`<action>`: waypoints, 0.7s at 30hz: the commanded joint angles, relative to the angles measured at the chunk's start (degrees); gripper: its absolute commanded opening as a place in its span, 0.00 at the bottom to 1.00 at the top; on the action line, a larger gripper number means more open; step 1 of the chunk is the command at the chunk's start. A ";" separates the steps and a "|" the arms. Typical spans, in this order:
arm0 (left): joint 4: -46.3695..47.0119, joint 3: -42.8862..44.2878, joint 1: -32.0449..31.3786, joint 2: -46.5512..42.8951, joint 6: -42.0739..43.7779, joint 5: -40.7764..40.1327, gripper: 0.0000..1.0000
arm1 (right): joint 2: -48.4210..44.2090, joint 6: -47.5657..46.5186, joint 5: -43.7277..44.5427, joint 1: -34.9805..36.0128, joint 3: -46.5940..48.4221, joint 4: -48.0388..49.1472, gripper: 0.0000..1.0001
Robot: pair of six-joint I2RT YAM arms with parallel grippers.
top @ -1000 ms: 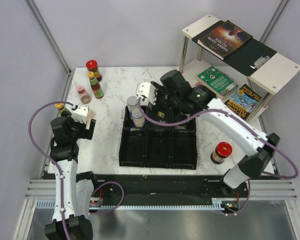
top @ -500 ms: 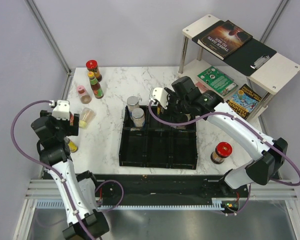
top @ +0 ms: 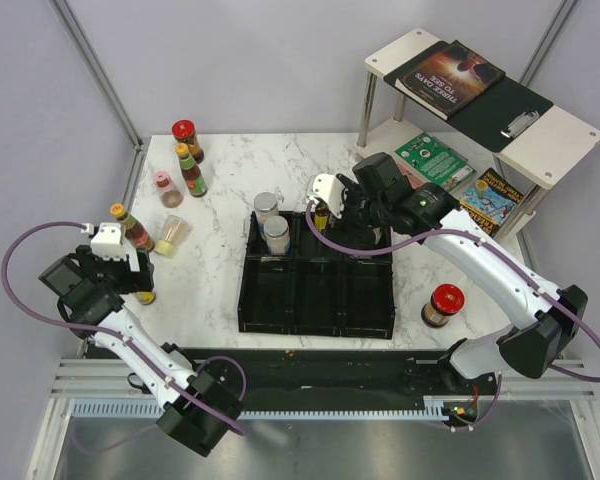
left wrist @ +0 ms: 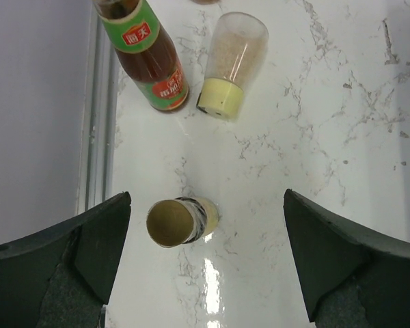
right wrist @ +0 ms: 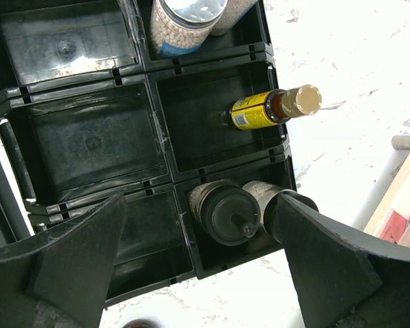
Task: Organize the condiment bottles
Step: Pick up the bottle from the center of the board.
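Marbled white table (top: 220, 290) spreads under my arms, a black tray (top: 315, 300) at its middle. My left gripper (left wrist: 206, 201) hangs spread wide and empty above a small yellow-capped bottle (left wrist: 181, 220) standing near the table's left edge, a green-labelled sauce bottle (left wrist: 147, 58) and a clear shaker (left wrist: 234, 58) just beyond it. My right gripper (right wrist: 199, 201) is equally released over the tray, where a yellow-labelled bottle (right wrist: 273, 108) leans in one compartment and a black-lidded jar (right wrist: 224, 214) stands in the next.

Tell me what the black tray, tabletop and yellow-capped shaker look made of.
Black tray: likely moulded plastic, semi-gloss, soft glare. Tabletop: marble-look white with grey veins, polished, mirrors light; maybe laminate. Yellow-capped shaker: clear glass or plastic body, contents visible.
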 commanded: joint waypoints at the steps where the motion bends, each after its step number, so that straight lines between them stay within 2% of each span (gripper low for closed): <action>1: 1.16 -2.59 1.86 1.19 3.65 3.44 0.99 | -1.16 0.72 -1.05 -0.41 -0.55 -0.03 0.98; 10: 4.94 -6.11 2.83 1.46 4.18 0.80 0.99 | -1.25 0.80 -1.31 -0.77 -1.69 0.58 0.98; 13: 5.47 -6.90 2.83 2.25 4.44 0.71 0.95 | -1.34 0.89 -1.40 -0.77 -1.95 0.85 0.98; 15: 6.00 -7.26 2.92 2.69 4.53 0.88 0.89 | -1.42 0.89 -1.58 -0.85 -2.22 0.85 0.98; 17: 6.61 -7.52 3.01 3.57 4.18 0.80 0.88 | -1.43 0.98 -1.75 -0.77 -2.74 1.11 0.98; 21: 6.97 -7.79 3.10 4.54 4.09 0.97 0.75 | -1.86 0.98 -1.75 -0.94 -3.53 1.64 0.98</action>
